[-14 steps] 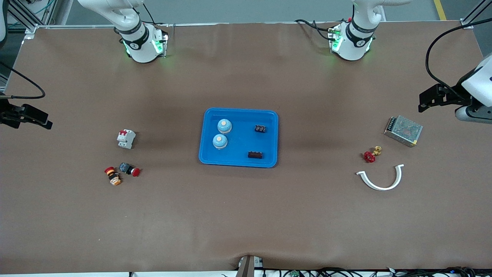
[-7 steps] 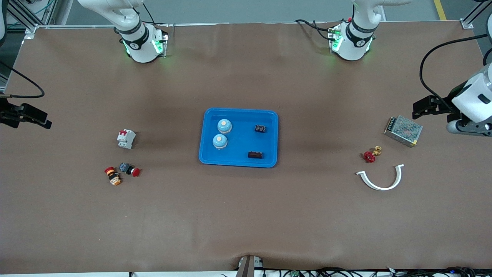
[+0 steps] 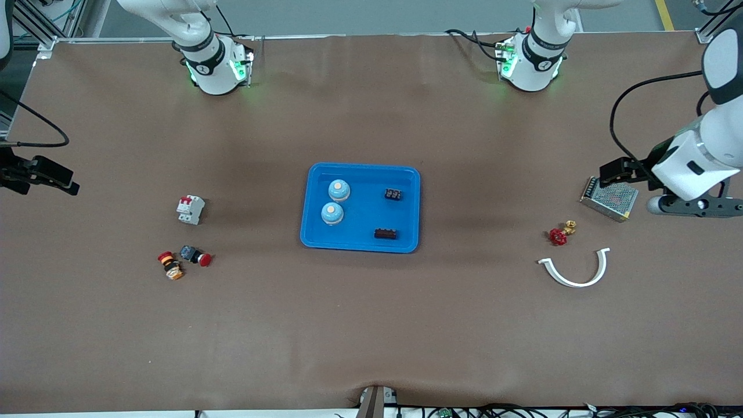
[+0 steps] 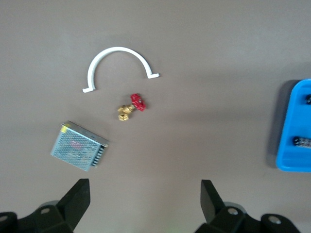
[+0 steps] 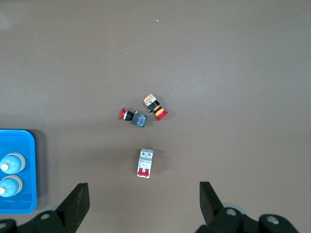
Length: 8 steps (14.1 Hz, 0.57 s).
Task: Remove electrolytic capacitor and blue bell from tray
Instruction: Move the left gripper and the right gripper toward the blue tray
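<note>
A blue tray (image 3: 360,241) sits mid-table. In it are two blue bells with pale tops (image 3: 339,189) (image 3: 332,213) and two small black block parts (image 3: 393,194) (image 3: 385,234). My left gripper (image 3: 622,170) hangs open and empty over the metal power supply (image 3: 609,197) toward the left arm's end; its wrist view (image 4: 145,204) shows bare table between the fingers. My right gripper (image 3: 51,175) hangs open and empty at the right arm's end of the table, with only bare table between its fingers in its wrist view (image 5: 143,204). The tray edge shows in both wrist views (image 4: 291,160) (image 5: 30,145).
Toward the left arm's end lie a red-handled brass valve (image 3: 559,234) and a white curved clip (image 3: 576,271). Toward the right arm's end lie a white-and-red circuit breaker (image 3: 190,209) and two red push buttons (image 3: 196,256) (image 3: 170,265). The arm bases stand along the table's edge farthest from the front camera.
The left arm has swung in from the table's end and its gripper now hangs over the power supply. The right arm has not moved.
</note>
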Each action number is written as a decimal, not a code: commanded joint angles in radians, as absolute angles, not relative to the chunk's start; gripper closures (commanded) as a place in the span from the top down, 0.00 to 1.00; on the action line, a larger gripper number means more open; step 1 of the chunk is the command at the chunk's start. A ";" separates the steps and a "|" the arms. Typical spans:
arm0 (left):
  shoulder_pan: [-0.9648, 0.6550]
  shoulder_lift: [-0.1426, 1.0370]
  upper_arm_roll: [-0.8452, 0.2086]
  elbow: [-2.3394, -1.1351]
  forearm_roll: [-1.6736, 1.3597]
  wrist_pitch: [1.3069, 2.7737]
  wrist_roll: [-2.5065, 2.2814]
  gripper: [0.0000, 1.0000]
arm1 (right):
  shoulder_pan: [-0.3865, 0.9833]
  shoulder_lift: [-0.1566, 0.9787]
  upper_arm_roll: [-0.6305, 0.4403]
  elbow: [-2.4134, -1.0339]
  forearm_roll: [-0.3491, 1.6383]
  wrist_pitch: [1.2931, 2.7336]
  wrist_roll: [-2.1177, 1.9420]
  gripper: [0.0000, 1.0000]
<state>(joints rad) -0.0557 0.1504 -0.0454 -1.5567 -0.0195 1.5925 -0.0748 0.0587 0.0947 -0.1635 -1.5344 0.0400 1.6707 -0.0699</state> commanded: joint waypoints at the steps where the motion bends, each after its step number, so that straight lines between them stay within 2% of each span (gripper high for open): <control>1: -0.048 0.140 -0.083 -1.591 -0.061 1.629 -0.203 1.00 | 0.086 0.087 -0.166 -1.532 0.032 1.671 -0.054 1.00; 4: -0.051 0.140 -0.083 -1.609 -0.147 1.661 -0.350 1.00 | 0.143 0.091 -0.163 -1.537 -0.005 1.681 -0.052 1.00; 8: -0.057 0.141 -0.138 -1.690 -0.205 1.821 -0.656 1.00 | 0.228 0.087 -0.161 -1.528 0.014 1.646 -0.008 1.00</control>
<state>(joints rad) -0.0559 0.1521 -0.1113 -1.6387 -0.1762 1.7531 -0.5566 0.1723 0.0951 -0.1560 -1.5345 0.0198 1.6715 -0.0593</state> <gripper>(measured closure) 0.000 0.000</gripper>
